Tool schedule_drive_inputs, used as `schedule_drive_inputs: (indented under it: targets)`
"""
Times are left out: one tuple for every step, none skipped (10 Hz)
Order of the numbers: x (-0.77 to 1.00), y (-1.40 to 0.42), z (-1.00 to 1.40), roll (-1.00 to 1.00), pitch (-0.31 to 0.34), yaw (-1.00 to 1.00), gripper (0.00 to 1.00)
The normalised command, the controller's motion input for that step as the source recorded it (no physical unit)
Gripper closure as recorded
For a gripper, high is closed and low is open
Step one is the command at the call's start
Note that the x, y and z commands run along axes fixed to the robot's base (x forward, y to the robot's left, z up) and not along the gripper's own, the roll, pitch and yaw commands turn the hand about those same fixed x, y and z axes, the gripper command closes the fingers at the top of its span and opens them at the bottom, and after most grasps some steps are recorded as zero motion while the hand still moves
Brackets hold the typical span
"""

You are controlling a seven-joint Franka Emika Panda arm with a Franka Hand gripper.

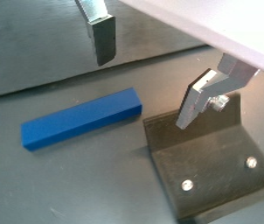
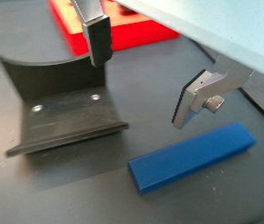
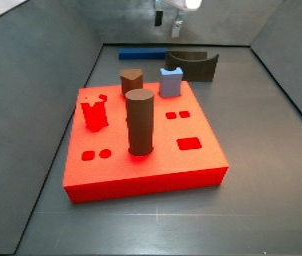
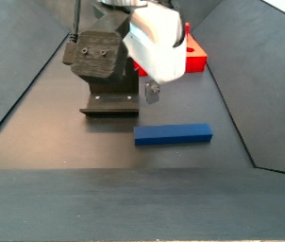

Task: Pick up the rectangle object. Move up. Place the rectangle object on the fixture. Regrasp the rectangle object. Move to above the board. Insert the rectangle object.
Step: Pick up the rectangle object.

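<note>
Dark grey floor (image 4: 57, 132) carries your long dark-blue rectangle object (image 4: 173, 134), lying flat beside the dark fixture (image 2: 59, 109); the gripper (image 2: 141, 74) hangs above, fingers spread, empty, its top cropped.

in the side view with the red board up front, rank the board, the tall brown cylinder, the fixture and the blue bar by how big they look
1. the board
2. the tall brown cylinder
3. the fixture
4. the rectangle object

The last two sit far back, so they look smaller. The gripper hangs above them, fingers open.
</note>
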Motion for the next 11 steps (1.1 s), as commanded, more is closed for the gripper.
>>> schedule_drive_inputs:
  targets:
    - [-0.48,0.17,-0.21,-0.05,-0.190,-0.59,0.00]
    - [-0.45,0.29,-0.32,-0.11,-0.267,-0.42,0.00]
    - [-0.43,0.31,-0.49,-0.09,-0.324,-0.20,0.00]
    - [-0.41,0.28,-0.51,-0.07,-0.341,-0.14,0.00]
    - [-0.21,0.23,-0.53,-0.10,-0.310,-0.16,0.00]
    - [-0.11,0.15,-0.52,-0.13,-0.299,-0.23,0.00]
    - [-0.07,0.11,-0.46,-0.18,-0.281,-0.29,0.00]
    - [0.00,0.11,-0.39,-0.19,-0.210,-0.26,0.00]
    - [0.00,0.08,-0.33,-0.14,-0.097,-0.26,0.00]
    - [0.00,0.09,-0.29,-0.14,-0.097,-0.24,0.00]
    - [0.00,0.10,-0.26,-0.15,-0.103,-0.22,0.00]
